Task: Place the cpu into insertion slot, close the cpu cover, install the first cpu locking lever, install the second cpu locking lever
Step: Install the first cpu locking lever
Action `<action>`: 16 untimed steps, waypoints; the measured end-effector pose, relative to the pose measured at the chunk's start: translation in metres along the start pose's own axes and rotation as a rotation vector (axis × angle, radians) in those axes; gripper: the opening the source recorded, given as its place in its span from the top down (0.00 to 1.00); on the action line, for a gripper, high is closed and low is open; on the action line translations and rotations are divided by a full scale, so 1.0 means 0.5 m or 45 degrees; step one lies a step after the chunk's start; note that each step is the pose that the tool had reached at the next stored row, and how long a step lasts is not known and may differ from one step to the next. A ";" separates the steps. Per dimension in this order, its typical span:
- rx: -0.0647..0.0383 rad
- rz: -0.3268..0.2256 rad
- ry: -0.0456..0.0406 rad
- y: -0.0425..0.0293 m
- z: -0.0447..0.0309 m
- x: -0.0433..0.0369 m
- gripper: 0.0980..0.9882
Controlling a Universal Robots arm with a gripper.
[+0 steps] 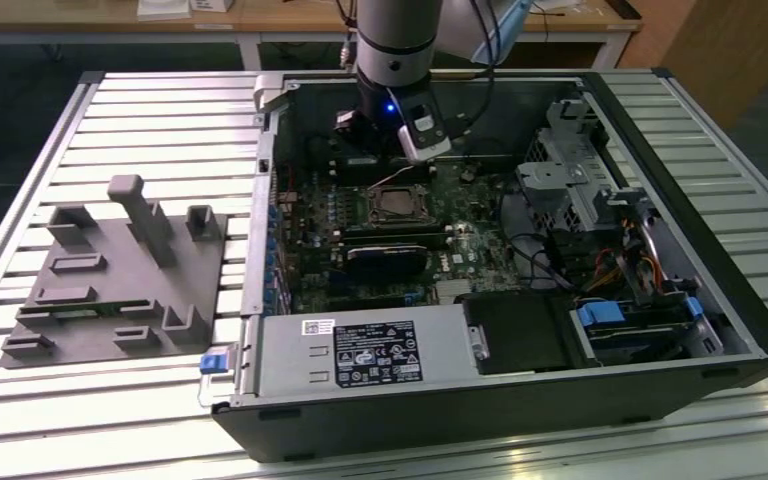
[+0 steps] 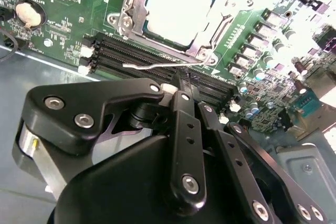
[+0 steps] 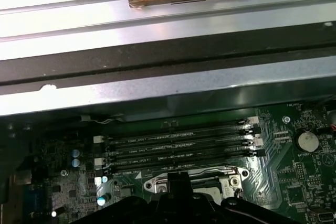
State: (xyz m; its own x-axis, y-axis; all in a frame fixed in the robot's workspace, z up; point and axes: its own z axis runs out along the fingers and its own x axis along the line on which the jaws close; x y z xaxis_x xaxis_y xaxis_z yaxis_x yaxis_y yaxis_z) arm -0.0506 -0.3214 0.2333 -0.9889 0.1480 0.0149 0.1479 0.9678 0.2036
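1. A table [image 1: 157, 120] of ribbed, silvery metal slats carries an open black computer case [image 1: 491, 420] lying on its side. A wooden desk stands behind it.
2. On the slats, well off to one side of the gripper [image 2: 178, 83], sits one matte grey moulded fixture [image 1: 117, 270] with upright posts and shallow pockets.
3. The case holds a green circuit board. The gripper, all black jointed links with bright screw heads, hangs inside the case above the board's rear part.
4. Its links run together to a single tip, so it is closed. It pinches nothing.
5. Just beyond that tip lies the insertion slot [image 1: 395, 205], square with a thin metal rim.
6. The cpu [image 2: 176, 9] sits in the slot, its pale metal top flat and smooth.
7. The cpu cover [image 2: 157, 38], a thin silvery frame with a square cut-out, lies around the cpu.
8. One thin wire lever [image 2: 152, 65] slants from the cover's corner out over the memory slots, right at the gripper's tip.
9. Four long black memory slots [image 3: 178, 148] lie side by side between the gripper and the cover.
10. One round silvery coin battery [image 3: 307, 141] sits on the board to the side of the slots.
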 end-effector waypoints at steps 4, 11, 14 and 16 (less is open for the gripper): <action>0.015 0.000 -0.002 0.001 0.002 -0.004 0.99; 0.045 0.001 -0.007 0.005 0.004 -0.025 0.99; 0.052 0.002 -0.009 0.008 0.006 -0.034 0.99; 0.054 0.002 -0.009 0.009 0.008 -0.035 0.99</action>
State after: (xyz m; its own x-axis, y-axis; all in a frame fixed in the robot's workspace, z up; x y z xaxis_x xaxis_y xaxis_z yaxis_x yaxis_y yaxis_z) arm -0.0326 -0.3188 0.2302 -0.9885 0.1509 0.0084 0.1503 0.9753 0.1617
